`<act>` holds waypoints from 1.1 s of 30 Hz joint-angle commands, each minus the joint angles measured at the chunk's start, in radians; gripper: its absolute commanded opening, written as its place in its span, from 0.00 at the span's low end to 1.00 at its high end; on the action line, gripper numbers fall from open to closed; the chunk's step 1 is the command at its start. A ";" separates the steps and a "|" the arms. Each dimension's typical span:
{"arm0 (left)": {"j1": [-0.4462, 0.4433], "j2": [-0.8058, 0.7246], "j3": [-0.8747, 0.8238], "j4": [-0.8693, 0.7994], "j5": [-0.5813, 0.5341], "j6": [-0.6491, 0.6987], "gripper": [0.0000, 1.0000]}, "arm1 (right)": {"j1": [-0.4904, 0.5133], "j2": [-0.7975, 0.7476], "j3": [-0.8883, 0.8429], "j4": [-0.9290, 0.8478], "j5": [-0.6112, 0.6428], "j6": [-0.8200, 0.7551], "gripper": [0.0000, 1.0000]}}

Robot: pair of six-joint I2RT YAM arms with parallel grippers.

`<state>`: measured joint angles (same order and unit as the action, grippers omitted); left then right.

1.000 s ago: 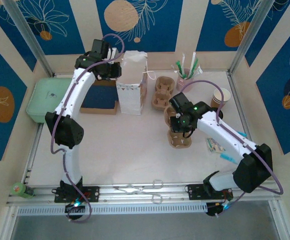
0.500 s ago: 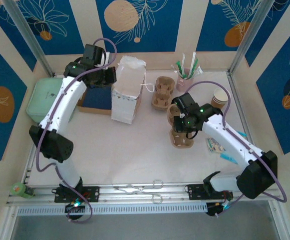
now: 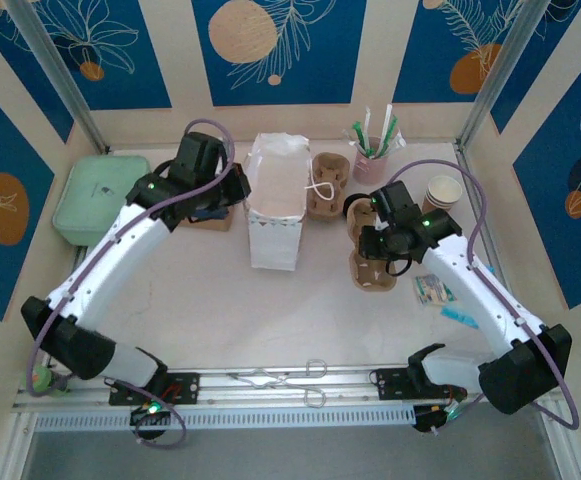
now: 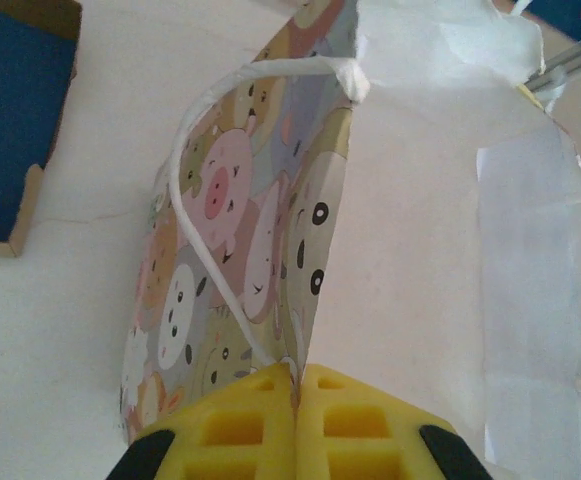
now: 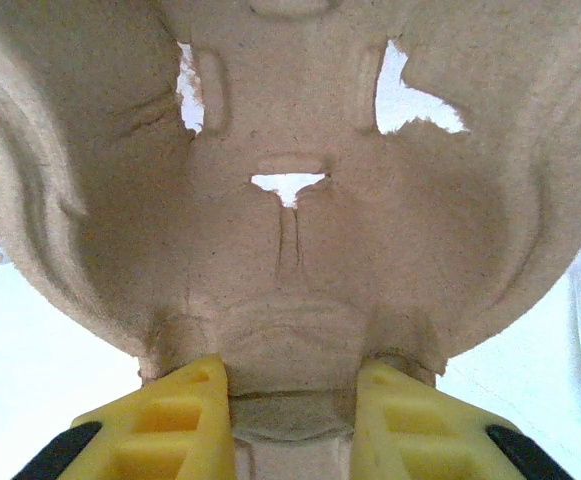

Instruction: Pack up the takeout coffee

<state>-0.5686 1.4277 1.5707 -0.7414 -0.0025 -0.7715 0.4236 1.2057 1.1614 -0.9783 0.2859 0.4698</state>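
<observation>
My left gripper (image 3: pixel 238 190) (image 4: pixel 297 375) is shut on the rim of a white paper bag (image 3: pixel 275 215), beside its string handle (image 4: pixel 195 215). The bag stands open-topped, and cartoon animals cover one of its sides. My right gripper (image 3: pixel 372 243) (image 5: pixel 292 400) is shut on a ridge of the brown moulded-pulp cup carrier (image 3: pixel 372 272) (image 5: pixel 290 250). The takeout coffee's black lid (image 3: pixel 357 208) shows at the carrier's far end, right beside the gripper. The cup under it is hidden.
Another pulp carrier lies right of the bag. A pink cup of straws (image 3: pixel 372 150) and a stack of paper cups (image 3: pixel 442 192) stand at the back right. Packets (image 3: pixel 435 292) lie right of the carrier. A green tray (image 3: pixel 95 195) sits far left, metal tongs (image 3: pixel 290 378) at the front edge.
The left arm has swung forward and right, bringing the bag towards the table's middle, with its jaws closed on the rim. The right gripper and carrier have shifted slightly right and back.
</observation>
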 commanded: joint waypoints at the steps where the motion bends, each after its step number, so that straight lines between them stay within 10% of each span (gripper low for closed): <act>1: -0.052 -0.066 -0.048 0.076 -0.116 -0.152 0.00 | -0.015 -0.036 0.039 -0.032 -0.029 -0.022 0.27; 18: -0.264 -0.119 -0.097 -0.105 -0.445 -0.460 0.00 | -0.057 -0.097 0.097 -0.085 -0.035 -0.023 0.27; 33: -0.401 -0.107 -0.161 -0.113 -0.489 -0.598 0.00 | -0.074 -0.098 0.159 -0.119 -0.041 -0.022 0.27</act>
<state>-0.9482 1.3331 1.4143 -0.8536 -0.4568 -1.3155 0.3546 1.1324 1.2888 -1.0714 0.2676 0.4545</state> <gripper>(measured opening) 0.065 0.269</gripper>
